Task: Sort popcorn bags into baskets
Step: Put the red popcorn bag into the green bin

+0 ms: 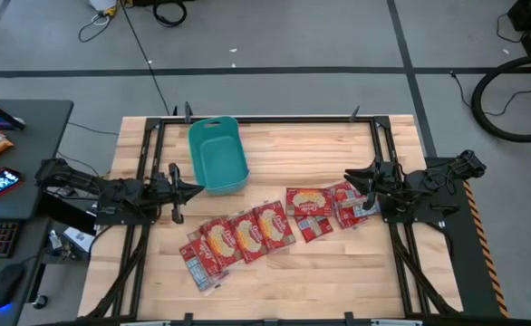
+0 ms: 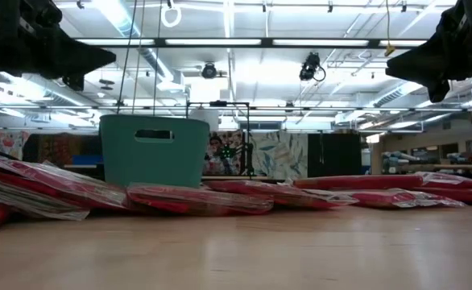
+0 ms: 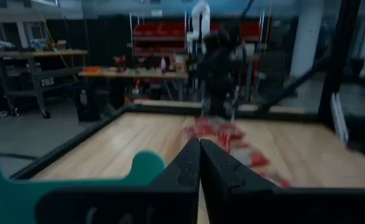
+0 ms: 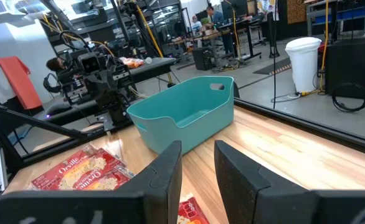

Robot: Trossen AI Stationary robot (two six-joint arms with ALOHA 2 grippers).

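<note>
— What do the popcorn bags (image 1: 256, 234) look like?
— Flat red packets with yellow-orange centres, overlapping in a row across the lower middle of the worktop (image 1: 275, 272).
— And the basket (image 1: 217, 155)?
— Teal, empty, upper centre-left.
— The arms?
— Left gripper (image 1: 186, 191) at left, jaws together; right gripper (image 1: 358, 187) at right, jaws apart.
</note>
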